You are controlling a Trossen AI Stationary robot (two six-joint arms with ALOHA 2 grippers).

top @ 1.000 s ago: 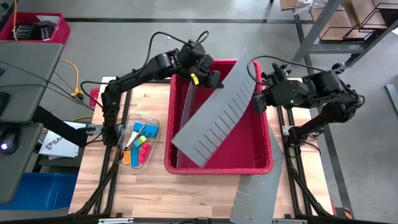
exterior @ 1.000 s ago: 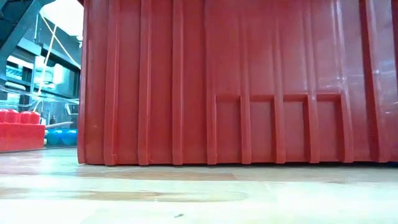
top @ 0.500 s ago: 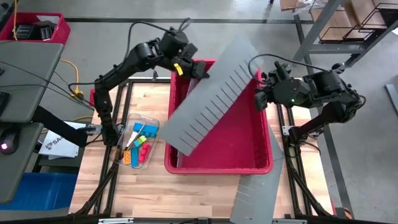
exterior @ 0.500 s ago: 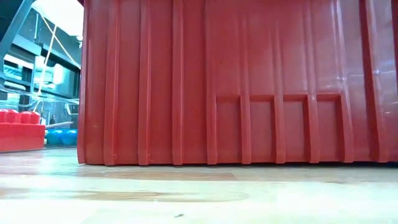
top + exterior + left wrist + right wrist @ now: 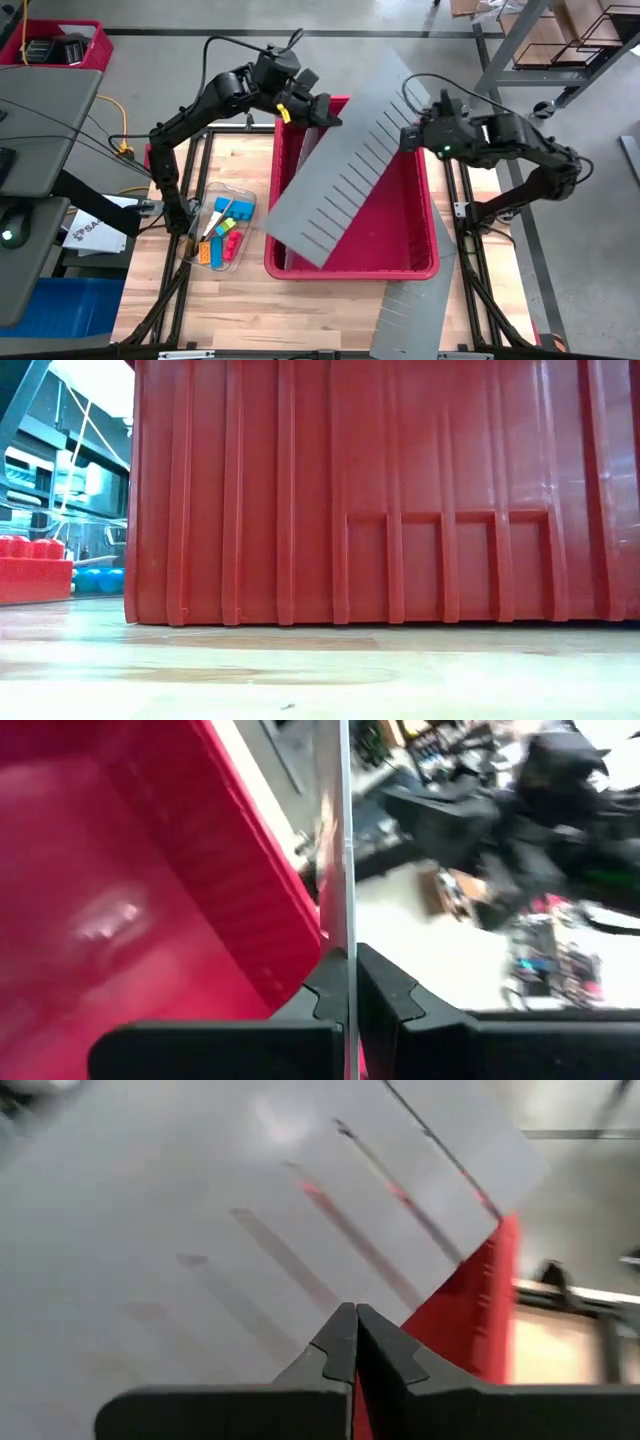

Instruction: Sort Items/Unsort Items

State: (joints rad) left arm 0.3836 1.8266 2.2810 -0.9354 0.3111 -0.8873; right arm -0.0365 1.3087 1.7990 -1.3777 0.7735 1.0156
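Because the red bin [image 5: 380, 490] fills the low view, most of the table is hidden there. One slotted grey divider [image 5: 345, 160] slants over the bin, the left gripper [image 5: 322, 112] clamped on its edge. Closed, the right gripper [image 5: 408, 137] touches its opposite edge; grip unclear. A second divider [image 5: 412, 315] lies beside the bin. The items [image 5: 222, 238], too jumbled to count, sit in a clear tray [image 5: 192, 247], well apart from both grippers.

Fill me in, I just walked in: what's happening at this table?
The left gripper is shut on a grey slotted divider, holding it tilted over the red bin. The right gripper, fingers shut, sits at the divider's other edge. The items lie in a clear tray beside the bin, untouched.
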